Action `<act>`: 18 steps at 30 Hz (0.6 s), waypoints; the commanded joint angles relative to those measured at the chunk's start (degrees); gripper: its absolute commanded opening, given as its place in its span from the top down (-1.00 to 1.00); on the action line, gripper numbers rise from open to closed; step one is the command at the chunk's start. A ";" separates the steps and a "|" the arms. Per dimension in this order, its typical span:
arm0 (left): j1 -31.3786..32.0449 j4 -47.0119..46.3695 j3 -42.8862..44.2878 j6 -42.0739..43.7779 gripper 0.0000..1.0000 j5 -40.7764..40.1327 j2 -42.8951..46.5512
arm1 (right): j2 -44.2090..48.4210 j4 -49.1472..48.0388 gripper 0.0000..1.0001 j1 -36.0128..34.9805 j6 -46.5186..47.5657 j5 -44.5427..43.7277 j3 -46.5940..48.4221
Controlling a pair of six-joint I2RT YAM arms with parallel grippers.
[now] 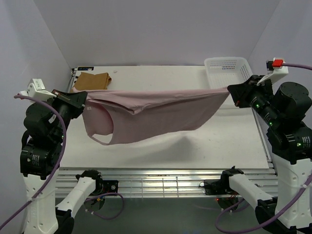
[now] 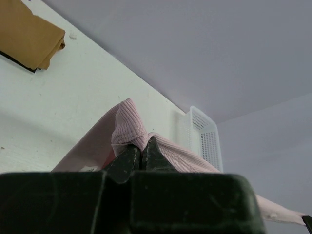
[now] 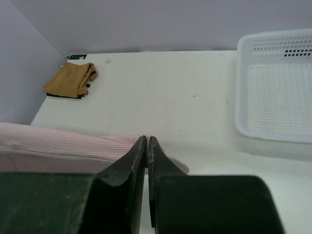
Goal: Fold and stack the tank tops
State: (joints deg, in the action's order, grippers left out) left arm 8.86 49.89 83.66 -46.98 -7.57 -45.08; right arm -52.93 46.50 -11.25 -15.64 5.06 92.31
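The tabletop (image 1: 229,146) is white and flat, with a few tiny dark specks on it. A soft grey shadow (image 1: 195,139) lies near its middle. Shiny metal rails (image 1: 161,186) run along its near edge. Below them a bit of grey floor (image 1: 161,217) shows. Three plain walls stand close around the tabletop. The back wall (image 1: 156,29), the left wall (image 1: 24,44) and the right wall (image 1: 295,29) are all a pale purple-grey. They meet in two straight corners behind the tabletop. The light is soft and even all over the room.
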 commanded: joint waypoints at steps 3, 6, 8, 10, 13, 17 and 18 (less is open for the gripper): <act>-0.16 -1.63 -0.33 3.03 1.00 -2.98 -5.80 | -4.54 1.23 0.85 0.26 3.77 -0.23 1.82; -0.25 -5.84 -0.78 4.09 1.00 -1.57 -12.21 | -8.50 -4.20 0.85 0.26 5.09 2.32 -0.46; -0.25 -8.13 0.79 6.19 1.00 -1.30 -18.86 | -12.61 -7.20 0.85 0.26 5.44 3.46 -0.30; -0.86 -8.93 6.41 8.91 1.00 0.10 -23.71 | -16.31 -10.54 0.85 0.35 6.58 3.99 2.07; -3.23 -8.06 17.91 11.55 1.00 2.82 -32.68 | -25.36 -10.56 0.85 1.14 7.72 6.44 13.56; -7.45 -6.39 30.93 14.19 1.00 7.30 -39.72 | -31.35 -10.55 0.85 1.75 8.34 7.95 26.06; -8.76 -6.12 32.17 14.29 1.00 7.48 -40.78 | -31.19 -10.64 0.85 1.93 8.52 8.03 25.99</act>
State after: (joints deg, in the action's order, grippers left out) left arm 3.44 45.21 108.03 -36.16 -2.50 -89.27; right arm -87.90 40.93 -10.09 -9.08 11.11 111.55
